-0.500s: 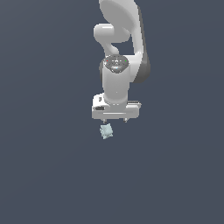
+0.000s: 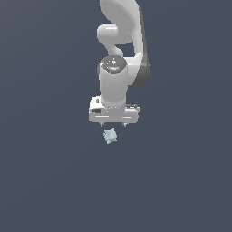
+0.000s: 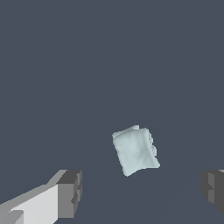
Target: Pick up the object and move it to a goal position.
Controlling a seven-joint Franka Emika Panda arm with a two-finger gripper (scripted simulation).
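Note:
The object is a tiny pale mint-white lumpy block lying on the dark grey floor. In the exterior view my gripper hangs pointing down just above and behind it, without touching it. Only the short tips of the fingers show below the white hand. In the wrist view the block lies ahead of the gap between the two grey pads, which stand wide apart. The gripper is open and empty. The block is much narrower than the gap.
The white arm rises behind the hand. The plain dark grey floor surrounds the block on all sides. No other objects show in either view.
The hand has shifted slightly toward the exterior view's left. The block has not moved. The jaws stay open.

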